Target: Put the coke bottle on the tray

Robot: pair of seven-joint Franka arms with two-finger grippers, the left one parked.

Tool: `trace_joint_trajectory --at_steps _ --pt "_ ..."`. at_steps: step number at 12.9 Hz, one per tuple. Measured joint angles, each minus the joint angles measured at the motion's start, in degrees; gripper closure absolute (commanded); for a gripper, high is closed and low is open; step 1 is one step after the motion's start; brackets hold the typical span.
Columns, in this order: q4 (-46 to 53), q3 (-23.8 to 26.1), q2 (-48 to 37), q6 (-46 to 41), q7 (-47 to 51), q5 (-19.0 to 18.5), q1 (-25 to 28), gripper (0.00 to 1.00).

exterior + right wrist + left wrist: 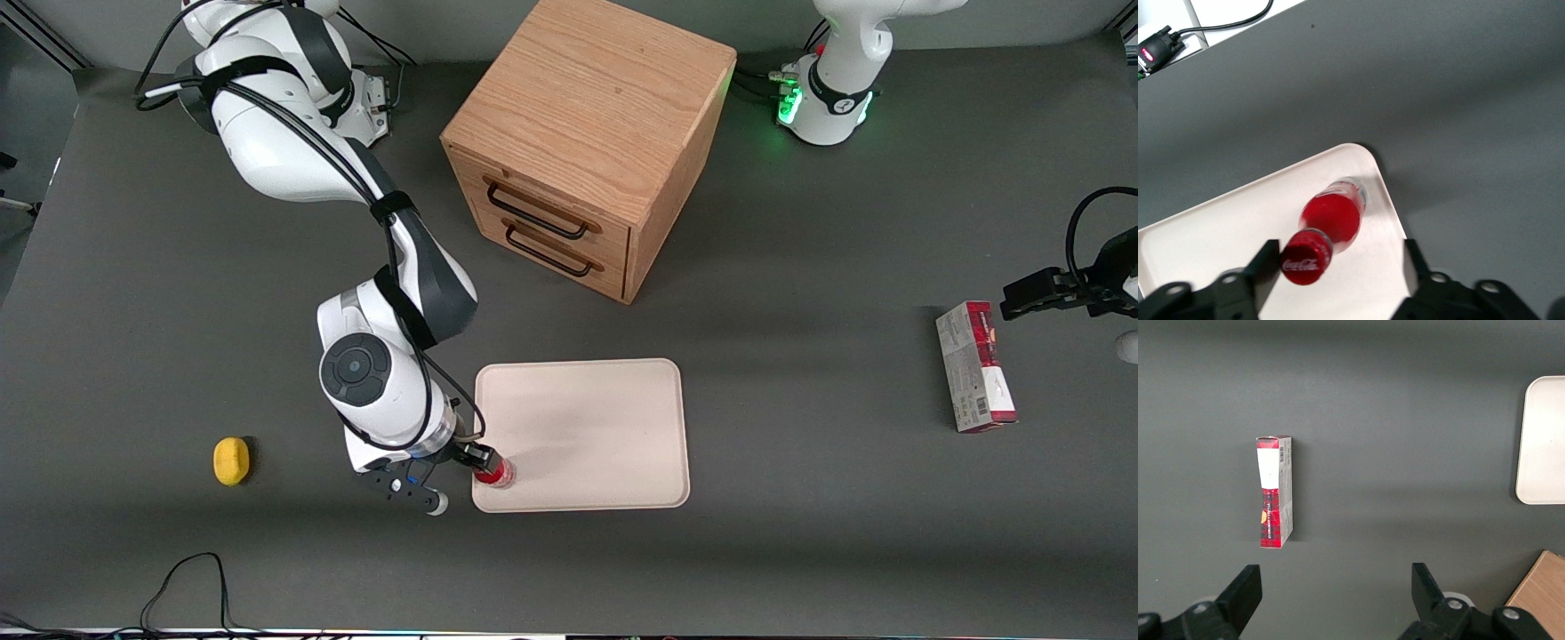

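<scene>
- coke bottle [1331, 223] is standing on the tray [613, 427], right in the corner nearest the front camera at the working arm's end
- tabletop [800, 533] is plain dark grey, matte
- wooden cabinet [587, 142] sits farther from the camera than the tray
- red-and-grey carton [975, 366] lies toward the parked arm's end
- tool [1338, 267] hangs over the bottle, fingers spread wide either side of the cap, not gripping it
- yellow lump [231, 460] lies toward the working arm's end
</scene>
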Motion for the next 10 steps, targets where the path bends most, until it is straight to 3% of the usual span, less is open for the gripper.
trace_joint_trajectory --at_steps 3,7,10 --pt "0.7 0.0 -0.2 -0.9 0.0 -0.6 0.0 0.00" --pt "0.1 -0.2 -5.2 -11.3 -2.9 -0.7 -0.4 0.00" --pt "-12.3 -0.4 -17.6 -14.0 -11.7 1.2 -3.6 0.00"
